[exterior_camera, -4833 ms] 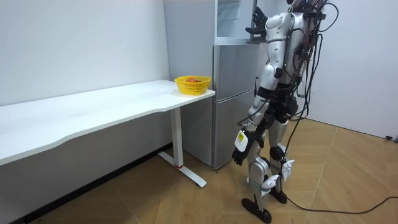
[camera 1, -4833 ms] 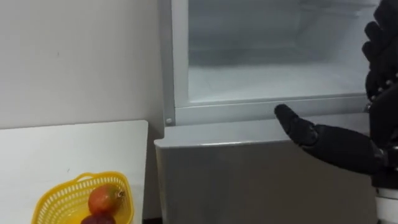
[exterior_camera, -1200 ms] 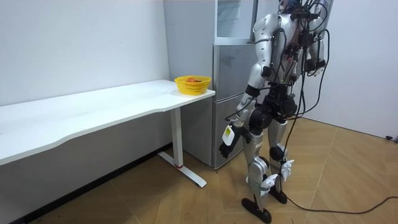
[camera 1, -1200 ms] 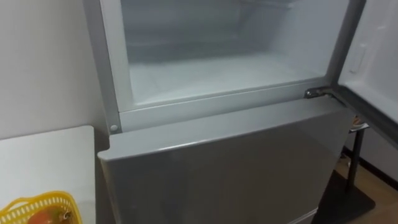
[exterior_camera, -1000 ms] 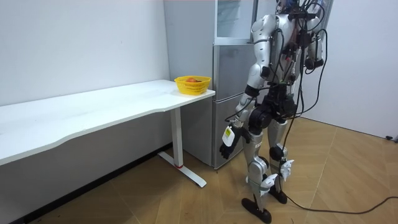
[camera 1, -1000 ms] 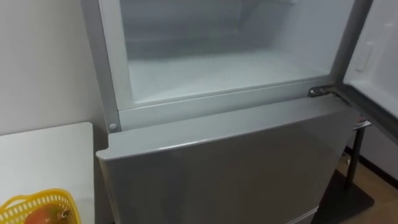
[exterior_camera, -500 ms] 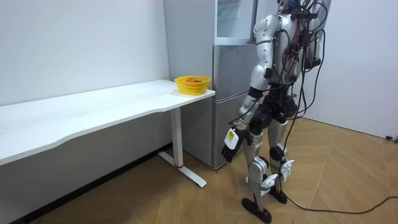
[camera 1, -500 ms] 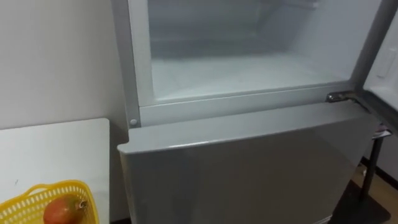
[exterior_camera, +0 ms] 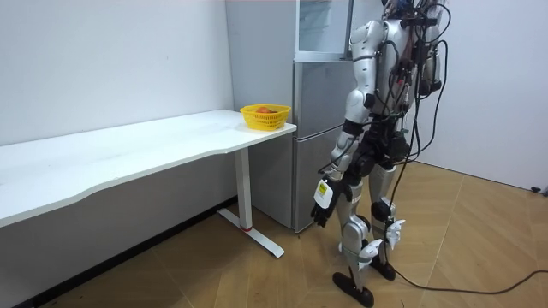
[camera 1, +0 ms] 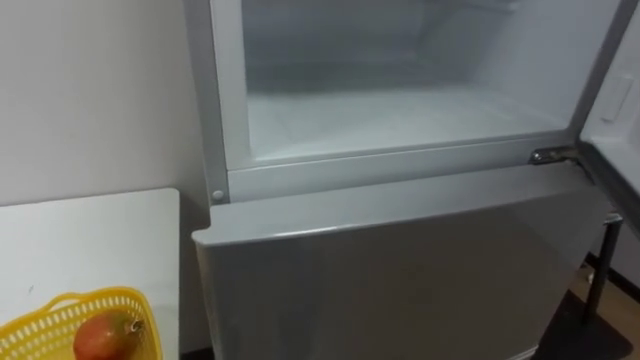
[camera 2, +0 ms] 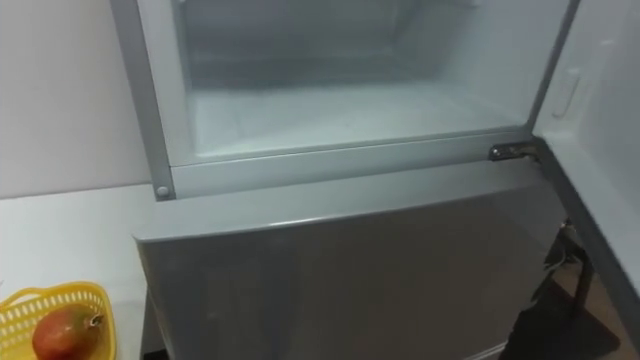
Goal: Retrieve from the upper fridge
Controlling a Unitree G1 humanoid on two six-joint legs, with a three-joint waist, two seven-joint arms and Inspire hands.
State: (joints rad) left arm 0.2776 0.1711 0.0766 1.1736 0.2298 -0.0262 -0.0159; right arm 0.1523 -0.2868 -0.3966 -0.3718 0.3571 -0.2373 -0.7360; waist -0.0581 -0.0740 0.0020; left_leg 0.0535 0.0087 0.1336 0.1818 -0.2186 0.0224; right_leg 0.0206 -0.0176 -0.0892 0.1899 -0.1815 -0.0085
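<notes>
Lower left in the eye views, one yellow basket (camera 1: 90,297) sits on one white table (camera 1: 90,235) and holds the one reddish fruit (camera 1: 100,337) I can see. To its right, the upper compartment (camera 1: 400,110) is open, its floor frosty white. The lower door (camera 1: 400,270) is shut. The upper door (camera 1: 622,100) stands open at the right edge, past one hinge (camera 1: 550,156). The room view adds me, standing close before the fridge (exterior_camera: 312,111). My left hand (exterior_camera: 323,201) hangs by my thigh at frame centre, fingers loose and holding nothing. My right hand (exterior_camera: 426,79) is up at my side, upper right, and I cannot tell how its fingers lie.
</notes>
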